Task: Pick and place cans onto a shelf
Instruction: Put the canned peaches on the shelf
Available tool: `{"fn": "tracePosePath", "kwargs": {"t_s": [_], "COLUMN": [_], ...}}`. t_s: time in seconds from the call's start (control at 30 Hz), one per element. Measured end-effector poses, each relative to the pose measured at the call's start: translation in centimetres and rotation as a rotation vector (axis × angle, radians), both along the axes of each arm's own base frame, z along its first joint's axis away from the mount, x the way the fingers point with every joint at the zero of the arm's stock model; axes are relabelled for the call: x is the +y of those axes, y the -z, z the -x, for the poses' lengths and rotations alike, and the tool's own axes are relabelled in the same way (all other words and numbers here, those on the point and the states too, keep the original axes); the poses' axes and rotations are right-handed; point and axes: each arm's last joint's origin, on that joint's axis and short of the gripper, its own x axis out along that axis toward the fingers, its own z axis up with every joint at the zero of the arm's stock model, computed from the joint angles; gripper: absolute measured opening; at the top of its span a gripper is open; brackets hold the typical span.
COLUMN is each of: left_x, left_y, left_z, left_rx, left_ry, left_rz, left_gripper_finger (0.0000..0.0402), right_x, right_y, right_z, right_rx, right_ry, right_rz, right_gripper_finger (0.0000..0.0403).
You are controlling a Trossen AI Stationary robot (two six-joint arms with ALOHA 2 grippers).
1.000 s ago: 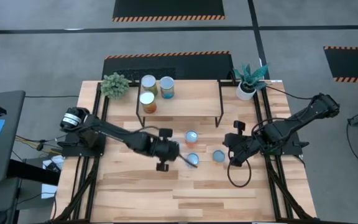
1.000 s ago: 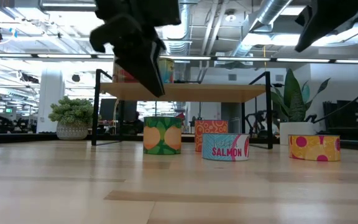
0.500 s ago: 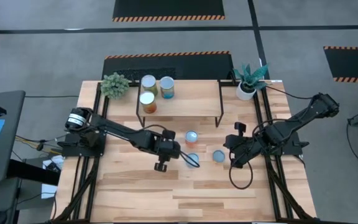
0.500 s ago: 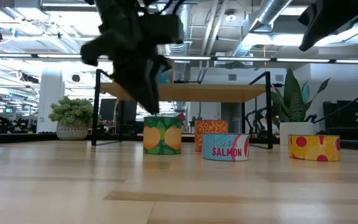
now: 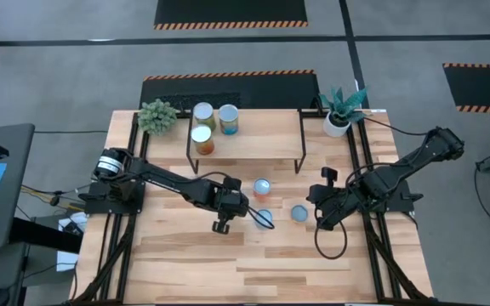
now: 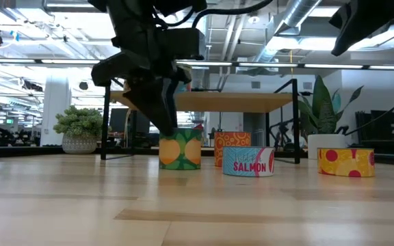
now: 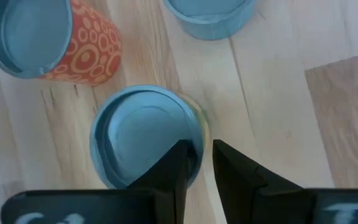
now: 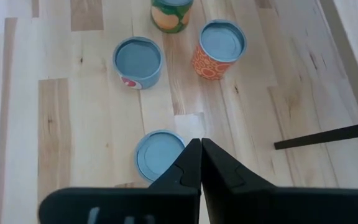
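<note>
Three cans on shelf, four on table. Left claw nearly closed above green can; right claw closed, empty.

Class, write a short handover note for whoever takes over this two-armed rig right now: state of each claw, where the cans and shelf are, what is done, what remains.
Left claw: low over the green-and-orange labelled can, fingers nearly closed at its rim, not yet gripping.
Right claw: shut, empty, waiting above the table's right side.
Done: three silver-topped cans stand on the left part of the low light-wood shelf on black legs.
Left: four cans on the tabletop in front of the shelf: the green one, the orange circle-patterned can, the blue salmon tin, the yellow pink-dotted tin. The shelf's right part is free.
</note>
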Motion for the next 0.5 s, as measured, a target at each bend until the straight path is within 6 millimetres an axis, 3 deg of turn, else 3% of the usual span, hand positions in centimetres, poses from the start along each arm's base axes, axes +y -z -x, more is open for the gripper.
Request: {"fn": "tracePosePath", "kwargs": {"t_s": [0.17, 0.3, 0.5], "left_x": [0.0, -0.6, -2.1], "left_y": [0.0, -0.9, -6.6], "left_z": [0.0, -0.2, -1.0], "left_rx": [-0.001, 0.0, 0.001], "left_ry": [-0.022, 0.002, 0.097], "left_rz": [0.007, 0.026, -0.028], "left_gripper_finger": [0.0014, 0.0004, 0.0002], "right_x": [0.0, 0.0, 0.0], "right_y": [0.0, 0.0, 0.0], "right_z": [0.0, 0.0, 0.0], "right_rx": [0.0, 0.0, 0.001], "right_ry": [0.0, 0.0, -0.001], "right_rz": [0.0, 0.0, 0.0], "right_gripper_finger": [0.0023, 0.0024, 0.0026]}}
